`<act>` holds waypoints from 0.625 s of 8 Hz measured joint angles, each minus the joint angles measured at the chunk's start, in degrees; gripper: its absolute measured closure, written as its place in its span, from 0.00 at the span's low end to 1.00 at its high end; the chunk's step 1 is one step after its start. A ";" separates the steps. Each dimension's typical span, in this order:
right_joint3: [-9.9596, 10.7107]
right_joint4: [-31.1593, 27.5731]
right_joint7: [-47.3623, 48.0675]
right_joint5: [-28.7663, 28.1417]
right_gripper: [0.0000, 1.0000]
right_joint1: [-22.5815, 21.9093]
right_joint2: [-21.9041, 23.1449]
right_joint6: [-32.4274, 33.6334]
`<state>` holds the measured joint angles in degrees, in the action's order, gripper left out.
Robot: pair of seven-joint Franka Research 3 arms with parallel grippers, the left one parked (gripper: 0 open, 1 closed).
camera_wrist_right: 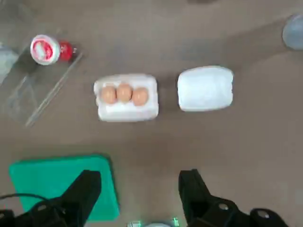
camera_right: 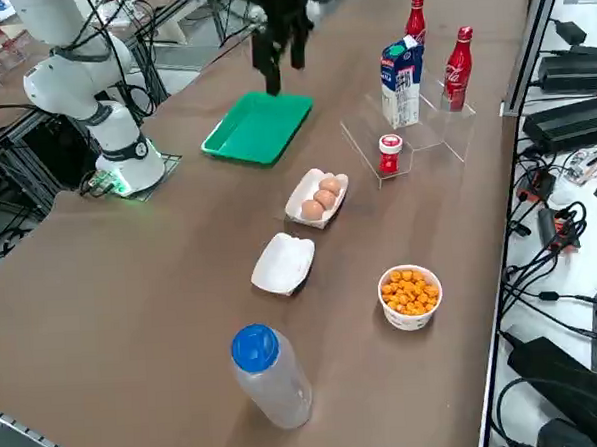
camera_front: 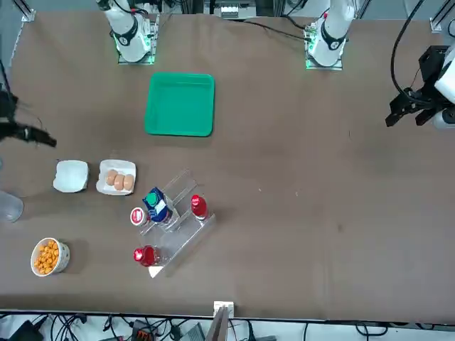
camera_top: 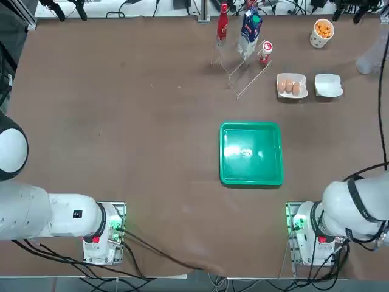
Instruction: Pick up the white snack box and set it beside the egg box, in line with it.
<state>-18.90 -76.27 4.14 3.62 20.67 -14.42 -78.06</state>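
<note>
White snack box (camera_wrist_right: 205, 88) lay on the brown table (camera_top: 134, 134) just beside the egg box (camera_wrist_right: 126, 97), in line with it, right gripper (camera_wrist_right: 137, 189) raised well above both, fingers spread and empty, green tray (camera_wrist_right: 57, 182) beneath.

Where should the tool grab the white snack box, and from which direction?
From straight above, closing across the narrower width of the snack box. It lies flat and low on the table, with clear space on its outer sides and a gap to the egg box. The right tool is open, high above the table.
</note>
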 joint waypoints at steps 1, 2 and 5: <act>-0.10 3.13 -4.08 0.00 0.00 -0.31 0.05 4.11; 2.43 4.75 -8.45 -0.16 0.00 -2.77 1.01 5.89; 19.87 -9.28 -11.83 -2.96 0.00 -21.59 11.03 -6.15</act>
<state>0.97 -85.55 -7.68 0.66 -0.92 -3.40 -84.21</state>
